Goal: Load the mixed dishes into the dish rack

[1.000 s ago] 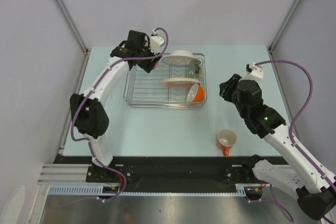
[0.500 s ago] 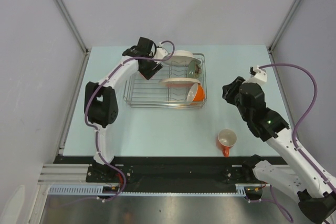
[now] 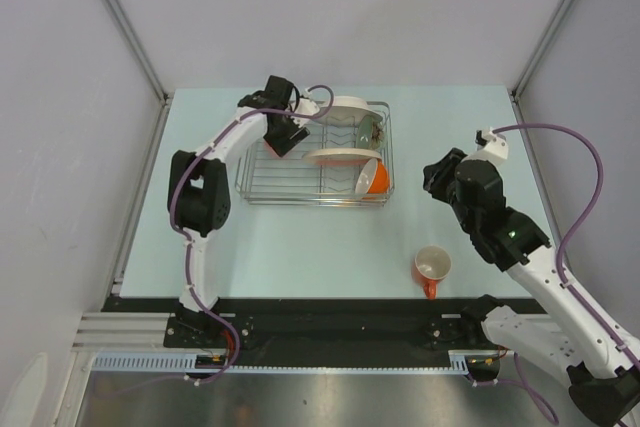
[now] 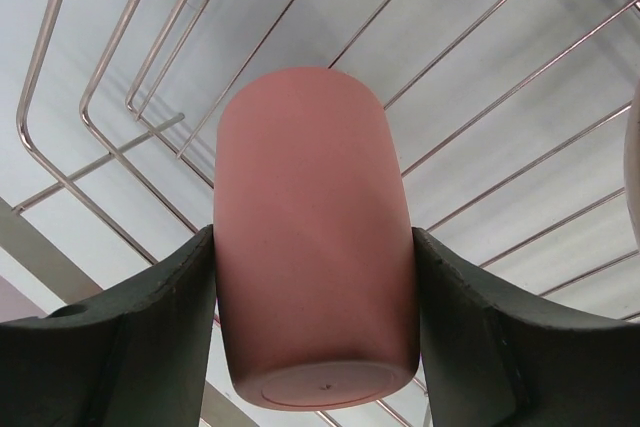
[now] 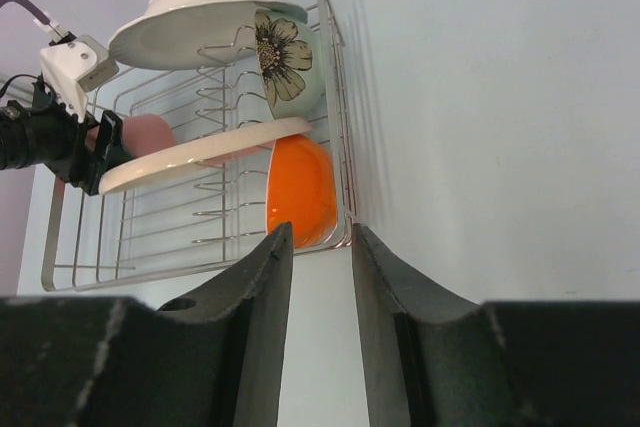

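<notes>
My left gripper (image 4: 315, 327) is shut on the pink handleless cup (image 4: 315, 237), holding it by its sides, base toward the camera, over the wire dish rack (image 4: 120, 117). In the top view the left gripper (image 3: 285, 135) is above the rack's (image 3: 270, 179) back left part. The rack holds the white ruffled-rim plate (image 3: 345, 107), the cream plate (image 3: 335, 155) and an orange bowl (image 3: 373, 179). The orange mug (image 3: 432, 267) stands on the table at the front right. My right gripper (image 3: 432, 179) is open by a narrow gap and empty, right of the rack.
A cup with a flower pattern (image 5: 285, 62) sits in the rack between the two plates. The right wrist view also shows the orange bowl (image 5: 300, 192) against the rack's near right corner. Grey walls close in the table on three sides.
My left arm has come down and carried the pink cup from the rack's back left corner to over its left part. The right arm has barely moved.
</notes>
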`<action>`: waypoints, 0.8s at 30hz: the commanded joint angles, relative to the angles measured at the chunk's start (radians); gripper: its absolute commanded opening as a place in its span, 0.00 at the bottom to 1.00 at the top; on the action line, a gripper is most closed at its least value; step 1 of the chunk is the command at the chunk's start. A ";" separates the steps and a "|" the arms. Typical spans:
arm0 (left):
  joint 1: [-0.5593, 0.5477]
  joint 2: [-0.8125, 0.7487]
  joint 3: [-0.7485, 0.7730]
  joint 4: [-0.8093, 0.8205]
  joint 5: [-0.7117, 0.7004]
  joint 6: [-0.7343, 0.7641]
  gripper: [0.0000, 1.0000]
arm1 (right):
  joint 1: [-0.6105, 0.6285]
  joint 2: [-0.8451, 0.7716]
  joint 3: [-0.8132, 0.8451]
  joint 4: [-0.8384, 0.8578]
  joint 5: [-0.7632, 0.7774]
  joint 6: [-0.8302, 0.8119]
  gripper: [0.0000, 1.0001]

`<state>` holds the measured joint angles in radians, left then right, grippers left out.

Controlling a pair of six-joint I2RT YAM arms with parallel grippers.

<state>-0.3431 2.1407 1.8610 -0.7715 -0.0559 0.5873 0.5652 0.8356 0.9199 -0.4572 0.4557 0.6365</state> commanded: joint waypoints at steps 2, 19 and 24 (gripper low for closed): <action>0.015 0.018 0.032 0.026 -0.013 -0.007 0.42 | -0.002 -0.018 0.000 0.006 0.021 0.015 0.38; 0.019 -0.059 0.009 0.052 0.004 -0.015 1.00 | 0.001 0.007 -0.004 0.022 -0.012 0.012 0.42; 0.024 -0.076 -0.010 0.066 0.001 0.032 0.97 | 0.002 0.003 -0.007 0.019 -0.009 0.017 0.42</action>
<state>-0.3286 2.1338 1.8580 -0.7292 -0.0574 0.5838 0.5652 0.8452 0.9138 -0.4580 0.4355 0.6373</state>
